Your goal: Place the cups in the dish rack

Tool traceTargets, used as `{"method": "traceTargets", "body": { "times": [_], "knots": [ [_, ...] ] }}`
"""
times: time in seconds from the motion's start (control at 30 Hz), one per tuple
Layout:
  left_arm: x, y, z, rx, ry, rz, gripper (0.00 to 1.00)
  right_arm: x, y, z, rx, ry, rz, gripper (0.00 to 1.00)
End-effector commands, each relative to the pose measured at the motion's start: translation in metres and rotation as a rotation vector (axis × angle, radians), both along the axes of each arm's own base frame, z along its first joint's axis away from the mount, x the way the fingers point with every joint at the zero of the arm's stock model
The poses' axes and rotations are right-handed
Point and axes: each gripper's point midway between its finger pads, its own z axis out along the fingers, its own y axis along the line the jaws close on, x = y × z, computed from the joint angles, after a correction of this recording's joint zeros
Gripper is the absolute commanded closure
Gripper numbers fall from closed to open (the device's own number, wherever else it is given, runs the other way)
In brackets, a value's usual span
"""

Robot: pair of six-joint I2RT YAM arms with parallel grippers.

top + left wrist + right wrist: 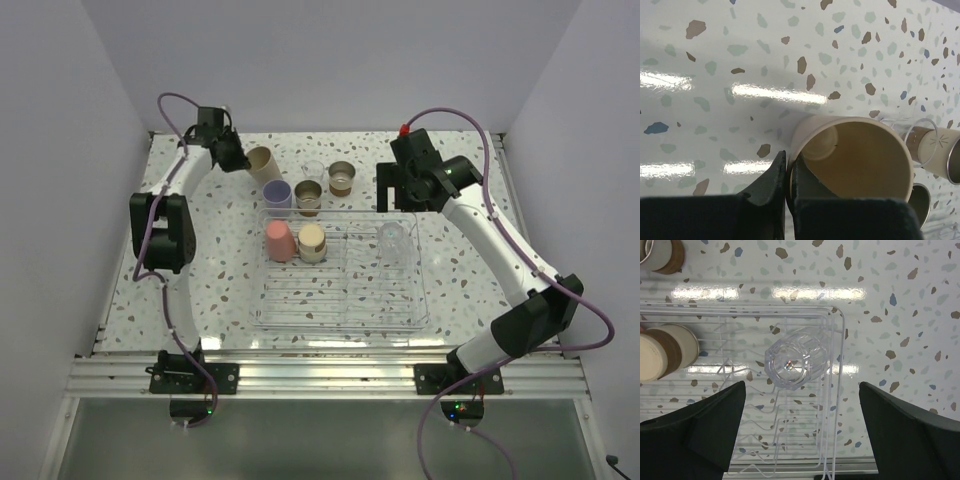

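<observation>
My left gripper is shut on the rim of the tall beige cup, which is tilted at the back left of the table. In the left wrist view one finger is outside the cup's wall and one inside the cup. The clear dish rack holds a coral-pink cup, a steel cup with a tan base and an upturned clear cup. My right gripper is open and empty above that clear cup, near the rack's back right corner.
Behind the rack stand a lavender cup, two steel cups and a clear cup. White walls close in the back and both sides of the speckled table.
</observation>
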Motion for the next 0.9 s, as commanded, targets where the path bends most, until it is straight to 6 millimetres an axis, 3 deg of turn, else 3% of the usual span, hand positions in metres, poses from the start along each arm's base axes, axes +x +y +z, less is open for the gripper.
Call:
{"method": "traceTargets", "body": {
  "times": [0.0, 0.1, 0.23, 0.3, 0.33, 0.37, 0.4, 0.5, 0.53, 0.6, 0.63, 0.7, 0.73, 0.8, 0.83, 0.87],
  "knots": [
    [0.012, 0.001, 0.030, 0.004, -0.067, -0.008, 1.00, -0.003, -0.002, 0.015, 0.019, -0.033, -0.017, 0.02],
    [0.012, 0.008, 0.056, -0.005, -0.114, 0.011, 1.00, -0.001, 0.002, 0.021, 0.046, -0.045, -0.019, 0.02],
    [0.006, 0.012, 0.102, -0.104, -0.214, 0.020, 1.00, 0.003, 0.029, 0.036, 0.178, -0.061, 0.039, 0.02],
    [-0.007, 0.004, 0.123, -0.183, -0.264, -0.002, 1.00, 0.005, 0.059, 0.051, 0.334, -0.077, 0.117, 0.02],
    [-0.007, 0.013, 0.142, -0.206, -0.307, 0.006, 1.00, 0.007, 0.069, 0.058, 0.387, -0.090, 0.137, 0.02],
    [-0.018, 0.011, 0.157, -0.244, -0.335, -0.019, 1.00, -0.001, 0.092, 0.065, 0.504, -0.059, 0.222, 0.02],
    [-0.019, 0.009, 0.169, -0.276, -0.368, -0.026, 1.00, 0.005, 0.107, 0.077, 0.581, -0.095, 0.262, 0.02],
    [-0.037, 0.002, 0.199, -0.320, -0.427, -0.083, 1.00, 0.003, 0.146, 0.104, 0.841, -0.084, 0.337, 0.02],
    [-0.043, 0.001, 0.202, -0.335, -0.432, -0.095, 1.00, 0.002, 0.156, 0.108, 0.900, -0.070, 0.358, 0.02],
    [-0.057, -0.006, 0.231, -0.397, -0.501, -0.147, 1.00, 0.003, 0.175, 0.124, 1.034, -0.078, 0.428, 0.02],
    [-0.065, -0.010, 0.225, -0.432, -0.491, -0.162, 1.00, 0.004, 0.181, 0.130, 1.113, -0.051, 0.400, 0.02],
    [-0.084, -0.021, 0.258, -0.520, -0.579, -0.228, 1.00, 0.008, 0.194, 0.148, 1.263, -0.061, 0.417, 0.02],
    [-0.092, -0.026, 0.246, -0.564, -0.554, -0.237, 1.00, 0.009, 0.196, 0.155, 1.311, -0.066, 0.417, 0.02],
    [-0.116, -0.039, 0.274, -0.688, -0.632, -0.314, 1.00, 0.015, 0.203, 0.165, 1.400, -0.095, 0.444, 0.02],
    [-0.124, -0.043, 0.256, -0.743, -0.599, -0.310, 1.00, 0.017, 0.205, 0.169, 1.449, -0.070, 0.418, 0.02],
    [-0.137, -0.047, 0.263, -0.827, -0.580, -0.319, 1.00, 0.019, 0.206, 0.170, 1.475, -0.072, 0.415, 0.02]
  ]
}}
